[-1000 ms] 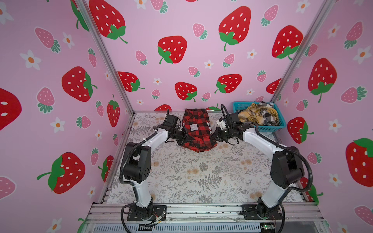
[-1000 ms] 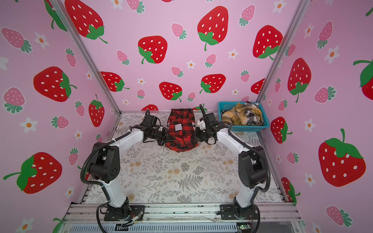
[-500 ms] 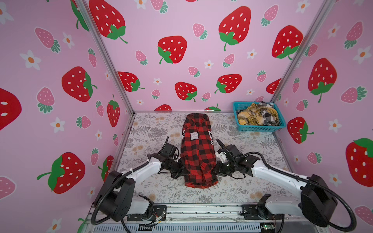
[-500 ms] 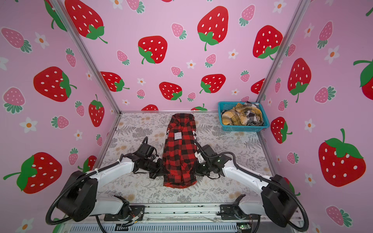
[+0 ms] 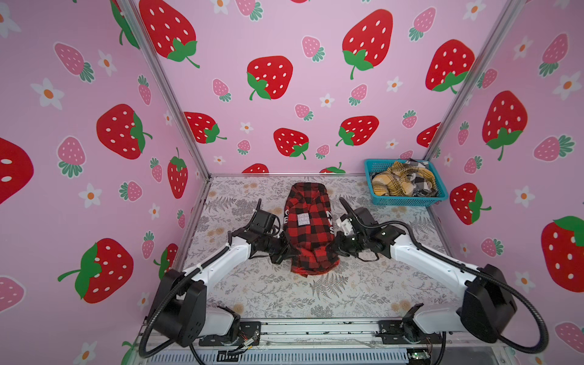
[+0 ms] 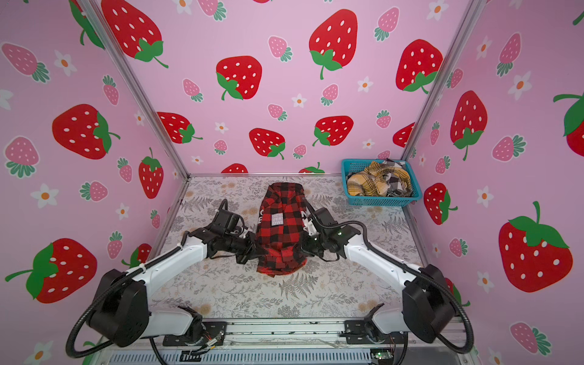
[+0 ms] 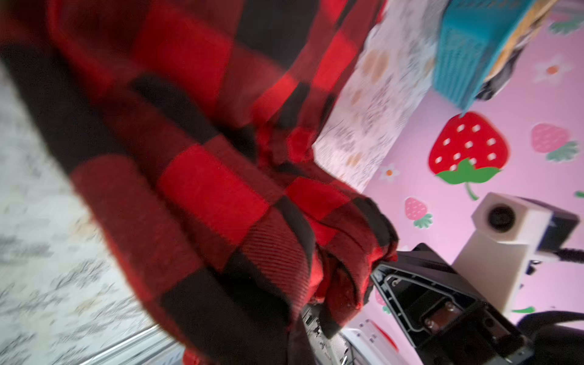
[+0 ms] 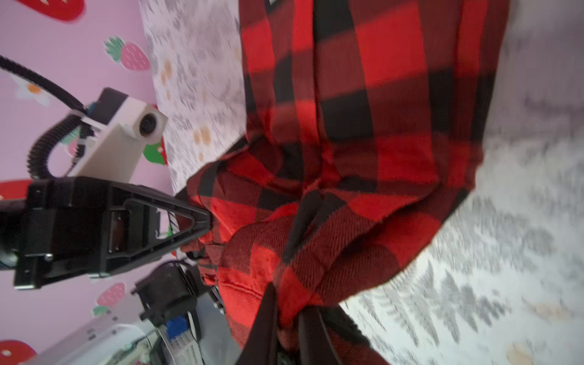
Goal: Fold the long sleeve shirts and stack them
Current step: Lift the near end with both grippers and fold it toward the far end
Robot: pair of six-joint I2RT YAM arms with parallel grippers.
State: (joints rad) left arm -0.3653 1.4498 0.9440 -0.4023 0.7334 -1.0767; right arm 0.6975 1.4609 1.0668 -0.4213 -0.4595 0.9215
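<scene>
A red-and-black check long sleeve shirt [image 5: 311, 232] [image 6: 282, 235] lies lengthwise in the middle of the table, its white neck label facing up. Its near end is bunched and lifted off the table. My left gripper [image 5: 283, 250] [image 6: 250, 250] is shut on the shirt's left side. My right gripper [image 5: 335, 246] [image 6: 304, 246] is shut on its right side. In the right wrist view red cloth [image 8: 347, 158] is pinched between my right gripper [image 8: 289, 319], and the left gripper's fingers [image 8: 189, 221] bite the opposite side. In the left wrist view the shirt [image 7: 205, 189] hides my own jaws.
A blue basket [image 5: 407, 200] [image 6: 380, 200] at the back right corner holds more crumpled plaid shirts, yellow [image 5: 395, 183] and black-and-white [image 5: 422, 183]. Pink strawberry walls close three sides. The metal rail with both arm bases [image 5: 316, 328] runs along the front edge.
Both grippers first dragged the shirt from the back toward the front, stretching it long. They have since carried its near end up and back toward the middle, so the shirt looks shorter.
</scene>
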